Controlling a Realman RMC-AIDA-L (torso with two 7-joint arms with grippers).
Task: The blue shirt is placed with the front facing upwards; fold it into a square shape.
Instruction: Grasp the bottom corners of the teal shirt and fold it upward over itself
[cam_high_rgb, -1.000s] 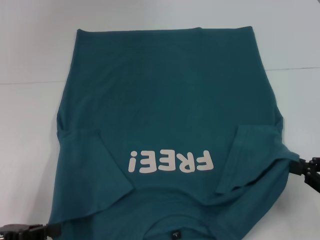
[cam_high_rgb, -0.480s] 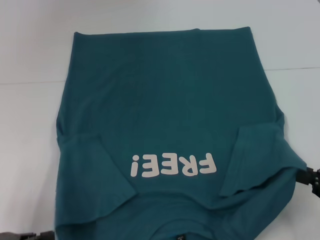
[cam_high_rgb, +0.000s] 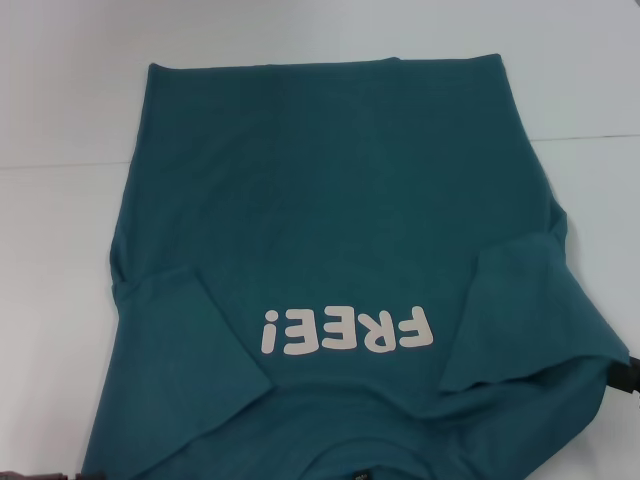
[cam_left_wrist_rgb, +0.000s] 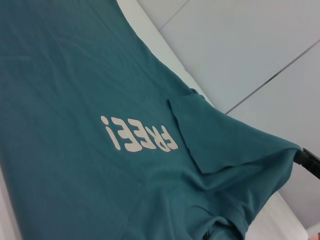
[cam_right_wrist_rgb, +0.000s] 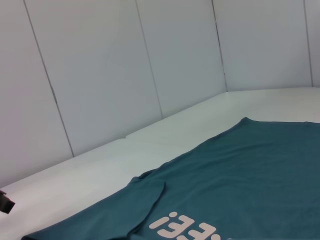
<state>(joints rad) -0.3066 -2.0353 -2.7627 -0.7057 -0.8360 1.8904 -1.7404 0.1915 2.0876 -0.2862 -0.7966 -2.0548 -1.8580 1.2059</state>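
Note:
The blue shirt (cam_high_rgb: 330, 200) lies front up on the white table, its white "FREE!" lettering (cam_high_rgb: 345, 328) facing me upside down and its collar at the near edge. Both short sleeves are folded in over the body. My left gripper (cam_high_rgb: 35, 475) is a dark sliver at the bottom left corner, at the shirt's near left shoulder. My right gripper (cam_high_rgb: 627, 376) sits at the right edge, where the near right shoulder is pulled taut to it (cam_left_wrist_rgb: 309, 161). Each gripper is shut on a shoulder corner. The left gripper (cam_right_wrist_rgb: 6, 202) also shows small in the right wrist view.
The white table (cam_high_rgb: 60, 230) runs out on both sides of the shirt, with a seam line across it. Pale wall panels (cam_right_wrist_rgb: 100, 75) stand behind the table's far edge.
Both grippers have moved outward and toward me, nearly leaving the head view. The shirt's near shoulders spread wider with them and the lettering shifted slightly nearer.

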